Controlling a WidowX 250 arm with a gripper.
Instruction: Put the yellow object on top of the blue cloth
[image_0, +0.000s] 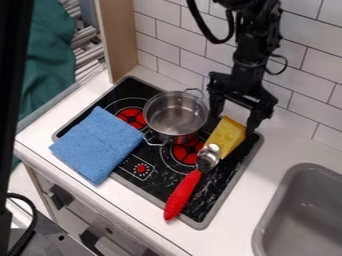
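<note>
The claw (233, 124) is spread open, with a finger on each side of the yellow cheese wedge (228, 136), which is set on the stove (228, 175) between them. It should be lowered straight and closed squarely, so that the wedge is not twisted into the pot (176, 116) or the spoon (194, 176). A clear lift over the pot's rim is then needed before the wedge is set down mid-cloth on the blue cloth (100, 144).
</note>
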